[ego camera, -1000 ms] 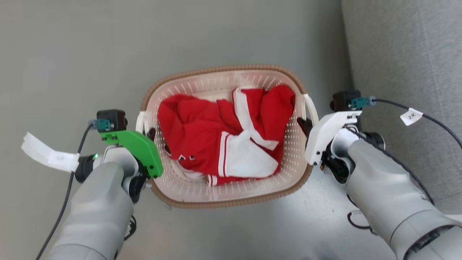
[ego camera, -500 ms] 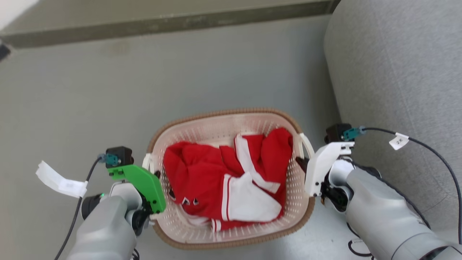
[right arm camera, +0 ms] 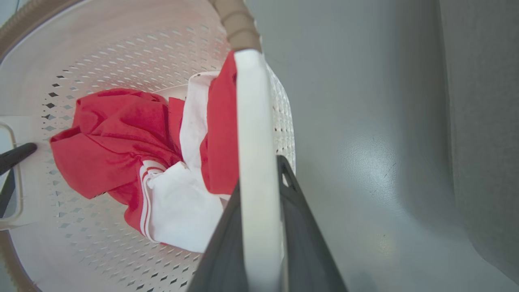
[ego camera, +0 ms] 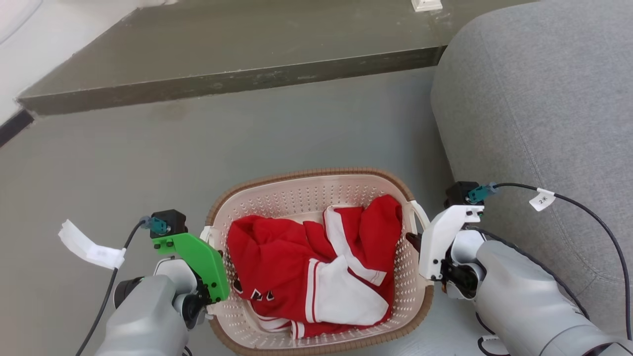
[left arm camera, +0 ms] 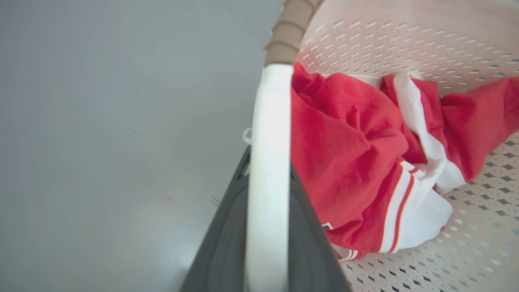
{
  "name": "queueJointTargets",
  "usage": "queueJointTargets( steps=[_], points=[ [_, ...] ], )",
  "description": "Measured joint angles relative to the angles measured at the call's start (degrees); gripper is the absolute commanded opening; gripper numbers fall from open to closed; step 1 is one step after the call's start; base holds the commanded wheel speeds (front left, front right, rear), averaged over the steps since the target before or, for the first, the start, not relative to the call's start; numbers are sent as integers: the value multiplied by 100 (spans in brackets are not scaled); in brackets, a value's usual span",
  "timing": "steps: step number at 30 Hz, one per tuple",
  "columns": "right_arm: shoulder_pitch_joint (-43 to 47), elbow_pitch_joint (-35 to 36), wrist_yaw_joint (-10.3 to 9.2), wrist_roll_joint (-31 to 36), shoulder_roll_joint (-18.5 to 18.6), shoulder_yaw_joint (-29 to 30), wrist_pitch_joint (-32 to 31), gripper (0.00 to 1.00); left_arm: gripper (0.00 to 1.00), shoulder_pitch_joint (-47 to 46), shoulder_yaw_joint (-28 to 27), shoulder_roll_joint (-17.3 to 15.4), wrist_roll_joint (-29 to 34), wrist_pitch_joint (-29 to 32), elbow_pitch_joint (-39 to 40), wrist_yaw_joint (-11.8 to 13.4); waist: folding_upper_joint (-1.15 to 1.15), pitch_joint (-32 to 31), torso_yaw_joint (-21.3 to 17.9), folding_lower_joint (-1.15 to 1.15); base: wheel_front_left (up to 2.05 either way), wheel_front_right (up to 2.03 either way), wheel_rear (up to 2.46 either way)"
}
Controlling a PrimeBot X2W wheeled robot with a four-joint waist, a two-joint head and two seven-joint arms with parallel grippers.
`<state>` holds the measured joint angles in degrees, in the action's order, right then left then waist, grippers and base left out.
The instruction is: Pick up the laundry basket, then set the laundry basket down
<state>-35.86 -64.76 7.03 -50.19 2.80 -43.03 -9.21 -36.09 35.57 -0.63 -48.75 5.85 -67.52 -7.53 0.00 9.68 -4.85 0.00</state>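
Head view: recorded laundry basket (ego camera: 306, 174) low at centre, slung between both arms above grey floor (ego camera: 148, 163), with grey sofa (ego camera: 544, 123) near on the right and dark step (ego camera: 222, 84) well beyond; listed red-and-white garment (ego camera: 306, 267) heaped inside. Placed left gripper (ego camera: 217, 253) at left loop handle (ego camera: 205, 232) and right gripper (ego camera: 414, 241) at right loop handle (ego camera: 420, 215), yet masked both pinches behind green cover (ego camera: 198, 257) and white cover (ego camera: 440, 237). Left wrist view: supplied the missing detail, namely dark fingers (left arm camera: 227, 243) drawn narrow against either face of the white handle band, touching it; also gave bare floor past the brown rim, with no contact discernible, so judged carried rather than resting. Right wrist view: repeated that narrow clamp on the opposite handle, fingers (right arm camera: 308, 243) flanking the band; added sofa flank just outboard and a dark fingertip (right arm camera: 16, 156) of the other arm at the far handle. Hazards, as judged: slippage of a smooth band through the grip under uneven arm travel; tilt toward one end, with spill of garment; knock of right forearm or basket wall against sofa during lowering; hard landing on one edge through unequal descent.
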Motion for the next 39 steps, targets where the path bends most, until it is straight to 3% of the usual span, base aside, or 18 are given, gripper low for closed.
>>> queueJointTargets(
  steps=[39],
  points=[
    [79, -47, -7, -347, 26, -269, -296, 0, 0, 102, 278, -12, -391, 326, -60, 9, 0, -212, -46, 0, 0, 0, 0]
  ],
)
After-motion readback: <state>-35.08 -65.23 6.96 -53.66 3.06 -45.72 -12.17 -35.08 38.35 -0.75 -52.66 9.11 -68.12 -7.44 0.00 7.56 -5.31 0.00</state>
